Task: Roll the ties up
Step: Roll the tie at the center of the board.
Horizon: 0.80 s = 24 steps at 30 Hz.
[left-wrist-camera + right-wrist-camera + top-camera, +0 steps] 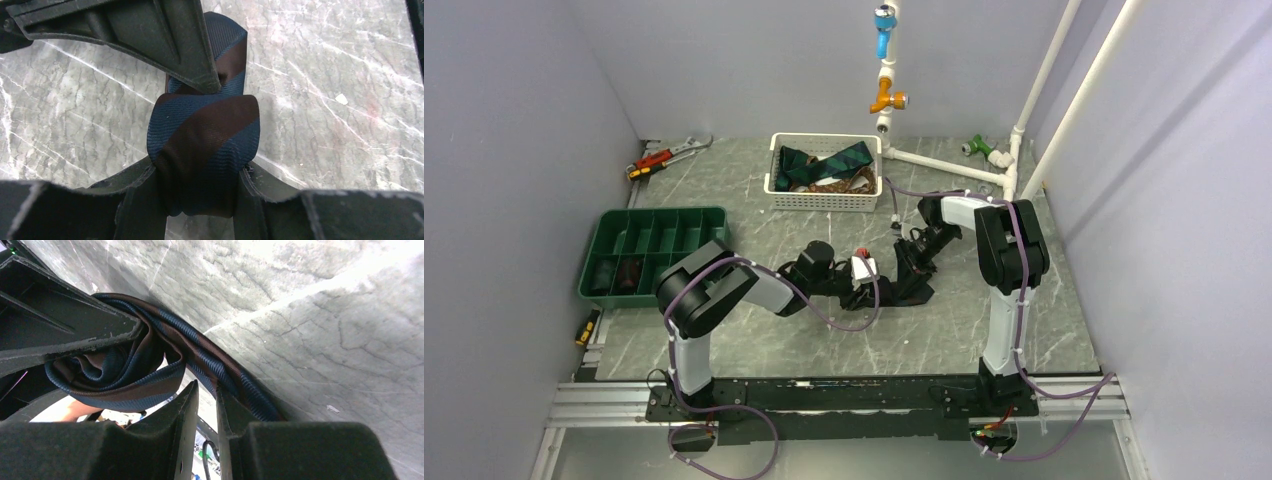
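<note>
While the left fingers (135, 200) clamp the half-rolled navy-and-brown tie (205, 135) over the tabletop (1024, 300) before the white basket (824, 200), the right fingers (175, 430) stand narrow at its tail, grip unclear, so a tug could unwind the coil.

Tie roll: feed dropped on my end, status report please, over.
Left tool clamped on rolled navy-brown tie. Right tool nearly closed at its tail, grip unclear. No obstruction seen nearby.
</note>
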Available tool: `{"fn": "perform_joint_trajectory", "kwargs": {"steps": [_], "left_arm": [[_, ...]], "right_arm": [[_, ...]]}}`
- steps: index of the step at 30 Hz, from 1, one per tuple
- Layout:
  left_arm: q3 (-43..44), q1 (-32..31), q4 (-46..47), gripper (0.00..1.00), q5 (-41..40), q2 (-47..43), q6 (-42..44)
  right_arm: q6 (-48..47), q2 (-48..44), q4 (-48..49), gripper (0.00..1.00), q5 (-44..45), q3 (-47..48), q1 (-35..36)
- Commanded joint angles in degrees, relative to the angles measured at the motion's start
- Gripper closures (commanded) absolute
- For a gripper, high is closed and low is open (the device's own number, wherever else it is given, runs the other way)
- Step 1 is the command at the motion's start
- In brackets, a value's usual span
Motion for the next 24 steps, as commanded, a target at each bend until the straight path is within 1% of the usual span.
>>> {"fn": "perform_joint_trajectory", "kwargs": {"steps": [1, 3, 4, 6, 11, 12, 13, 16, 20, 22, 24], "left_arm": [[1.1, 2.0, -11.9, 0.78, -7.5, 0.5, 4.2], [1.6, 1.6, -14.8, 0.77, -7.9, 0.8, 5.9], [1.8, 1.4, -15.4, 0.77, -7.9, 0.8, 6.7], [2.1, 0.6, -17.1, 0.76, -8.2, 1.0, 8.4], [3.8, -0.8, -20.0, 0.74, -8.5, 1.7, 9.3], [4.2, -0.9, -20.6, 0.74, -8.4, 1.9, 9.1], [4.4, -1.0, -20.9, 0.74, -8.3, 2.1, 8.9], [5.0, -1.0, -21.7, 0.74, -7.7, 2.5, 8.7], [5.6, -1.0, -23.1, 0.73, -7.2, 2.6, 8.8], [5.9, -1.0, -23.8, 0.73, -6.8, 2.6, 8.7], [6.0, -1.0, -24.1, 0.73, -6.3, 2.6, 8.6]], "right_arm": [[-5.3, 1.6, 4.3, 0.75, 14.6, 0.4, -1.1], [-5.9, -0.3, 2.5, 0.71, 10.0, 1.5, -1.4], [-5.9, -1.7, 1.7, 0.69, 6.3, 1.8, -1.6], [-5.3, -4.6, 0.0, 0.62, 1.9, 2.6, -1.8], [-2.6, -9.5, -3.0, 0.40, -7.0, 3.1, -2.0], [-2.1, -10.1, -3.0, 0.32, -8.7, 2.9, -1.9], [-1.4, -10.7, -2.7, 0.29, -10.1, 2.6, -1.9], [1.0, -9.7, -1.8, 0.28, -13.0, 2.5, -0.8], [0.2, -6.9, -1.6, 0.32, -11.5, 3.2, 1.7], [-0.5, -5.7, -0.9, 0.37, -9.0, 3.2, 2.1], [-1.6, -4.4, -0.8, 0.46, -6.5, 3.5, 2.2]]}}
